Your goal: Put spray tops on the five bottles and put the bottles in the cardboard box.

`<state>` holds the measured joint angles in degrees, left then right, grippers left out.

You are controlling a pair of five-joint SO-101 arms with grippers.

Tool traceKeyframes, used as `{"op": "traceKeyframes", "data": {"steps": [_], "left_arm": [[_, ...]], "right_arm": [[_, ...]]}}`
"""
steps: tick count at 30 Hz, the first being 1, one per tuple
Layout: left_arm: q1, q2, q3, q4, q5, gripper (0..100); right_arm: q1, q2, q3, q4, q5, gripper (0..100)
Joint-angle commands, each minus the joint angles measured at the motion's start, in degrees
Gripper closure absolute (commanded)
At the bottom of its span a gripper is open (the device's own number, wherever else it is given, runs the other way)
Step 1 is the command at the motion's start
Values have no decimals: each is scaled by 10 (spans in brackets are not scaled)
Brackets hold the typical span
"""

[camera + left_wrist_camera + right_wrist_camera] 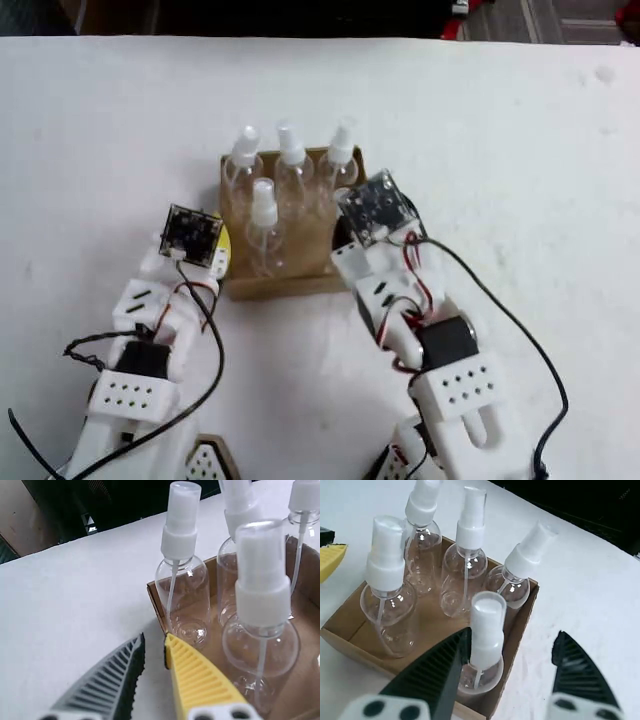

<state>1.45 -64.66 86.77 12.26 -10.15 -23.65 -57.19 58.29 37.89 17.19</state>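
All five bottles [263,235] stand in the box [280,285] at the middle of the table [520,150], each with one of the spray tops [470,510] on.

From the high view you can count four. Three are along the box's 12 o'clock side, with the one at the 1 o'clock corner leaning outward, and one is nearer 8 o'clock. The fifth bottle [487,630] is at the box's 4 o'clock corner, hidden from above by the right arm's wrist camera [378,208].

Your right tool [514,634] hangs over that corner with its jaws spread wide. One black finger overlaps the fifth bottle's body, and you cannot tell whether the two touch. The other finger is well off over the table.

Your left tool [153,642] sits just beside the box's 9 o'clock wall. Its grey and yellow fingers are a narrow gap apart and hold nothing. From above its tips are mostly covered by its own camera.

Both arms are cut off at the 6 o'clock edge.
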Motion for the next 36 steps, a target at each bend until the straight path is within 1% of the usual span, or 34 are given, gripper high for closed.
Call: {"op": "traceKeyframes", "data": {"steps": [1,3,11,14,21,29,31,36], "left_arm": [[4,0,-8,-14,-6,932],[4,0,-8,-14,-6,932],[4,0,-8,-14,-6,932],[4,0,-8,-14,-6,932],[4,0,-8,-14,-6,932],[4,0,-8,-14,-6,932],[4,0,-8,-14,-6,932],[4,0,-8,-14,-6,932]], "right_arm": [[-4,31,-62,15,-27,763],[-4,38,-79,24,-46,762],[-3,48,-84,19,-46,763],[-3,48,-84,-1,-46,765],[0,116,-90,-9,-47,765],[2,118,-98,-16,-51,772],[3,118,-97,-15,-47,813],[3,118,-97,-13,-47,981]]}}
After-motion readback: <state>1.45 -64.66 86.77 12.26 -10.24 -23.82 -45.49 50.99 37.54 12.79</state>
